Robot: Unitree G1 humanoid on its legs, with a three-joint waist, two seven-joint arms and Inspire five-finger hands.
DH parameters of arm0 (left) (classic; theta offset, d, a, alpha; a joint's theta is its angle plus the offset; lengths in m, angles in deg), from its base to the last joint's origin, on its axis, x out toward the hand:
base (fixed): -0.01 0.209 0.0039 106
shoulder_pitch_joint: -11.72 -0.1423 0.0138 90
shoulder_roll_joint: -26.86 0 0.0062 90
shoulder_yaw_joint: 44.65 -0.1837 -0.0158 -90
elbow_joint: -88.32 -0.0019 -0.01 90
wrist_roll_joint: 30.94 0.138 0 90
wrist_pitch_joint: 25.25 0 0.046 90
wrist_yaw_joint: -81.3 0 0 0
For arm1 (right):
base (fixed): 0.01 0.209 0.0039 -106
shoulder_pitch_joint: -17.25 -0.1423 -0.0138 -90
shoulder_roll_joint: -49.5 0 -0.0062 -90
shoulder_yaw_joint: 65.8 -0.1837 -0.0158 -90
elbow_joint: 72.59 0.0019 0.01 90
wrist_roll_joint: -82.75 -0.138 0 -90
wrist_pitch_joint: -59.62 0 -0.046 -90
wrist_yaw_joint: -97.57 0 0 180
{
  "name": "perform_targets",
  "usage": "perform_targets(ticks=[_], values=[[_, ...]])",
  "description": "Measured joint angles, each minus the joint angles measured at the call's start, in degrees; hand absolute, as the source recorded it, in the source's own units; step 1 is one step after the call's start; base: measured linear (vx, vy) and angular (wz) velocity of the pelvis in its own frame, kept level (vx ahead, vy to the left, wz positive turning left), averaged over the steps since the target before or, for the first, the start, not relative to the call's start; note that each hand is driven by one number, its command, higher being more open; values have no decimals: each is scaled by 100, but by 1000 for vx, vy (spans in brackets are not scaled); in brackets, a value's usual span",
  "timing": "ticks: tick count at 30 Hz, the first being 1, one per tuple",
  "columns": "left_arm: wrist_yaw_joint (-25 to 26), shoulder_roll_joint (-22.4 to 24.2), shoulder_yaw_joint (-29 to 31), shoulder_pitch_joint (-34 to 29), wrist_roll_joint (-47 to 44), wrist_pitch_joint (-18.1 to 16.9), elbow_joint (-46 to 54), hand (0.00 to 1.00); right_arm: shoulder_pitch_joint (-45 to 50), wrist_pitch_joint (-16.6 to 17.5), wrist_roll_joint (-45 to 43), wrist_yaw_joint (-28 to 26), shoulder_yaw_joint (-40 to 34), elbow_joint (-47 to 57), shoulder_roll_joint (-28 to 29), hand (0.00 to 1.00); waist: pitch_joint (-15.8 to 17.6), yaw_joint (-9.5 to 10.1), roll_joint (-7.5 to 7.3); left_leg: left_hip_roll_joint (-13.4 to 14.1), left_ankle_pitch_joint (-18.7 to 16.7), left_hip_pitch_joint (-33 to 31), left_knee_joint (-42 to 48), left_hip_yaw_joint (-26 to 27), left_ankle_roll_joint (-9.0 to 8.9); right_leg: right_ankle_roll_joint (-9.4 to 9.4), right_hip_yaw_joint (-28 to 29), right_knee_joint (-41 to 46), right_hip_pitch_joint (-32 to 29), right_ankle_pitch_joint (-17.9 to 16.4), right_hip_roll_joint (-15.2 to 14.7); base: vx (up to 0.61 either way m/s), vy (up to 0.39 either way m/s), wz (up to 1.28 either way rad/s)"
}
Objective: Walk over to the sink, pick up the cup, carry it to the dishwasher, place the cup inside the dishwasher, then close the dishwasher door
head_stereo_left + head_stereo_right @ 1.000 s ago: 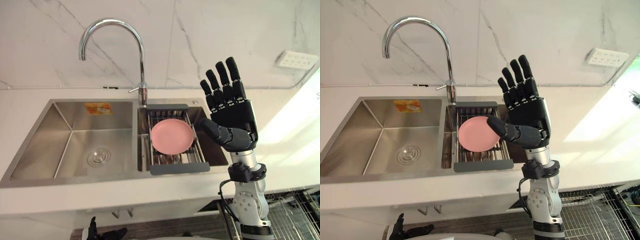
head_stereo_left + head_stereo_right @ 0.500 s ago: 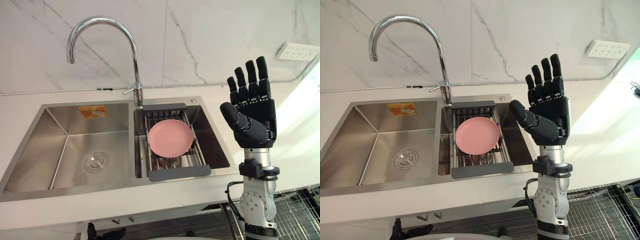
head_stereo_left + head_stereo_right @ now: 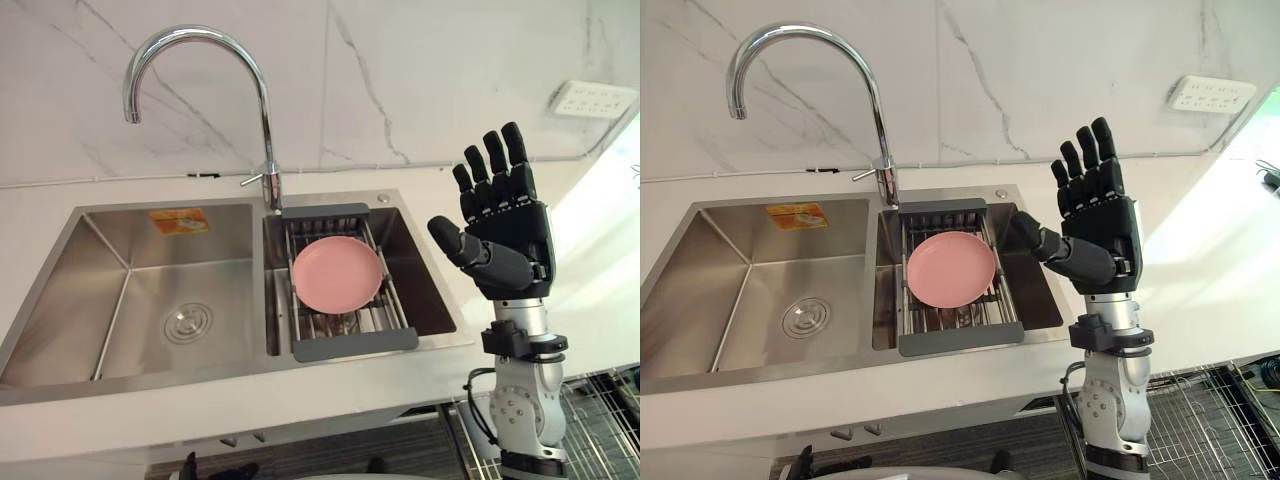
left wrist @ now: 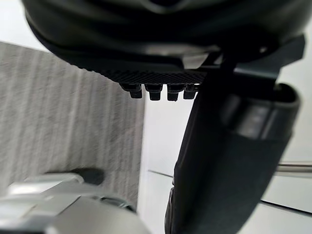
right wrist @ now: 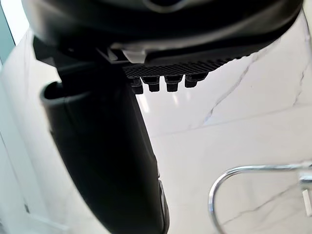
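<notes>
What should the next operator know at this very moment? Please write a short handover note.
Right hand: open, empty, raised upright to the right of the sink.
Left hand: open, empty, hanging low.
Things: the dish in the sink is a pink plate, not a cup; it lies on the rack in the right basin, untouched.
Done: the robot is at the sink.
Left: pick up the dish, carry it to the dishwasher, place it inside, close the door.

One tall curved chrome tap (image 3: pixel 200 45), two stainless steel sink basins (image 3: pixel 140 300) (image 3: pixel 425 288), one round pink plate (image 3: pixel 337 274), one grey-framed wire drain rack (image 3: pixel 355 343), one white wall socket panel (image 3: pixel 592 98).
</notes>
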Motion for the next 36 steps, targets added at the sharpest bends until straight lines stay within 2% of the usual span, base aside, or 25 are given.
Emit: perform_targets(ticks=[2,4,6,8,11,14,21,26,36], values=[[-141,-10,114,-2,-41,121,-63,100,0,3,1161,177,-9,68,-311,100,21,-16,-37,20,-4,74,-2,18,-12,-2,7,-4,65,1,20,-64,-31,-7],[-146,-36,207,9,-25,140,-66,100,-9,48,3026,356,-2,415,-774,100,30,-19,-97,34,2,118,8,42,-26,-13,11,-4,102,10,33,-76,-33,-4],[-148,-25,335,12,-11,211,-69,100,-20,102,3658,301,19,764,-1172,100,55,-18,-136,50,-1,151,32,51,-31,-14,12,-7,152,10,42,-72,-29,-2],[-146,-64,365,20,21,256,-126,100,-123,268,3914,127,26,1000,-1372,100,49,-30,-183,75,-3,157,22,70,-36,-37,12,-6,160,4,61,-108,-45,-4],[-160,-121,439,42,147,300,-157,100,-277,563,4538,-208,93,1167,-1388,100,20,-46,-231,127,14,167,-10,96,-66,-111,-33,-6,169,-37,103,-69,-42,0],[-162,-158,438,45,249,304,-154,100,-309,587,5088,-395,408,1127,-1484,100,-4,-42,-263,172,41,156,-44,69,-110,-188,-81,-6,156,-90,147,-15,-40,5],[-192,-167,432,78,268,366,-137,100,-483,579,6158,-565,1131,350,-1602,100,-25,-14,-276,244,118,121,-160,-32,-209,-189,-229,-6,85,-100,234,24,-26,7],[-257,-190,428,85,271,376,-142,100,-622,578,6553,-544,1270,-31,-1675,100,-25,-3,-269,229,129,125,-176,-110,-220,-179,-364,-7,123,-90,214,-8,13,7],[-287,-200,303,68,371,386,5,100,-859,578,6832,144,1915,-901,-1814,100,47,12,-174,209,323,119,-330,-338,-295,-175,-632,-9,189,-92,178,-58,-4,12]])
